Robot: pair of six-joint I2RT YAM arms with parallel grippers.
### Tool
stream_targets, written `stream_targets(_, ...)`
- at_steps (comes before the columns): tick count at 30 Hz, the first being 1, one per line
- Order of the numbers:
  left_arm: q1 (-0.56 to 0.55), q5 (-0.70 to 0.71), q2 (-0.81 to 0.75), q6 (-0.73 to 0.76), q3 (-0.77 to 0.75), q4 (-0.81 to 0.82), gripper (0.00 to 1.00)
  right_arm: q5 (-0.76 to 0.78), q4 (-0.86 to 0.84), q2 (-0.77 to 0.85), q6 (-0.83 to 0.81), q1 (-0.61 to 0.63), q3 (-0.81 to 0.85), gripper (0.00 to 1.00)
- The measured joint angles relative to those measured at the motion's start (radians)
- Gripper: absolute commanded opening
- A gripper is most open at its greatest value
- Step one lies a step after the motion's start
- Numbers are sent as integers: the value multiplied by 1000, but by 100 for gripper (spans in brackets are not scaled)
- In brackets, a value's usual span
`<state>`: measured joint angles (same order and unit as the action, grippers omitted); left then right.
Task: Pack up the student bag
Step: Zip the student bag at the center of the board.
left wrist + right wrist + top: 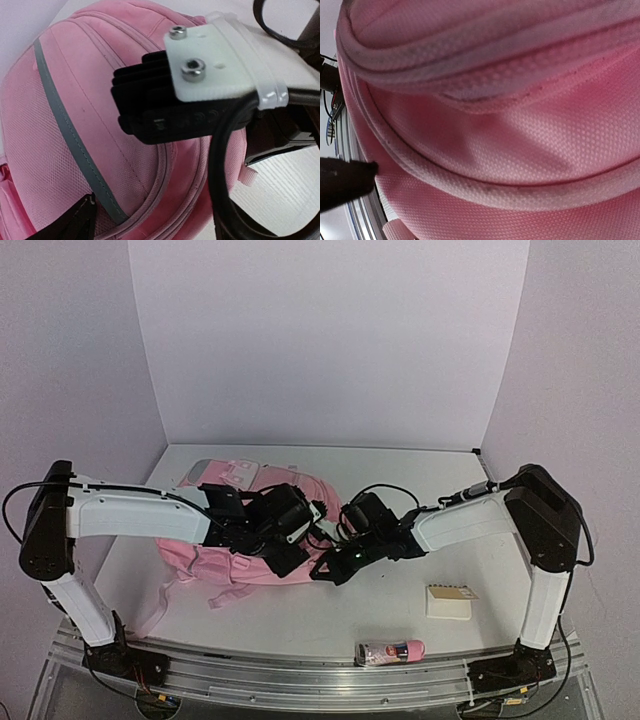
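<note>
Pink and soft, the student bag [225, 560] lies on the white counter [400, 615], a little left of the middle, with one strap reaching toward the near edge. From above, the left arm [130, 515] comes in from the left and the right arm [460, 520] from the right. The left gripper [288, 558] and the right gripper [325, 572] meet over the right end of the bag. On the bare counter at the right lies a small cream notebook [451, 602]. A pink bottle [390, 651] lies on its side at the near edge, beside the metal rail [250, 665]. Pale lilac walls [330, 340] close the space behind and at both sides.

In the left wrist view the bag fills the left half, with a grey stripe [65, 135] curving across it. One dark finger [75, 222] shows in the lower left corner; the other is hidden behind a black cable [222, 165], but this gripper stands open. A white plate with two screws [215, 65] on the right arm's wrist covers the upper right.

In the right wrist view pink woven fabric and its piped seams fill almost everything. One dark fingertip [342, 182] touches the fabric at the left. This gripper is pressed together; whether it pinches any fabric I cannot tell.
</note>
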<state>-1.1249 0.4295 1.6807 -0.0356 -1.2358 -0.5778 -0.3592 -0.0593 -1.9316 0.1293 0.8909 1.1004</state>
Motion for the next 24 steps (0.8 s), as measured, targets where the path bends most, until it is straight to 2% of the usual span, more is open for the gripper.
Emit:
stream_targets(4,15,3,9,32,0,5,56,3,0,0,12,0,0,0)
stream_targets(9,26,0,13,56,0,31,55,3,-1,0,28,0,0,0)
stream_targets(12,26,5,31,78,0,47,48,5,0,0,33,-1,0,0)
stream_targets(14,26,16,53,93,0,61,35,9,0,0,35,-3,0,0)
stream_targets(18,28,59,95,114,-5,87,2,20,4,0,41,-6,0,0)
stream_targets(24,28,113,105,142,-6,105,0,34,1,0,51,-7,0,0)
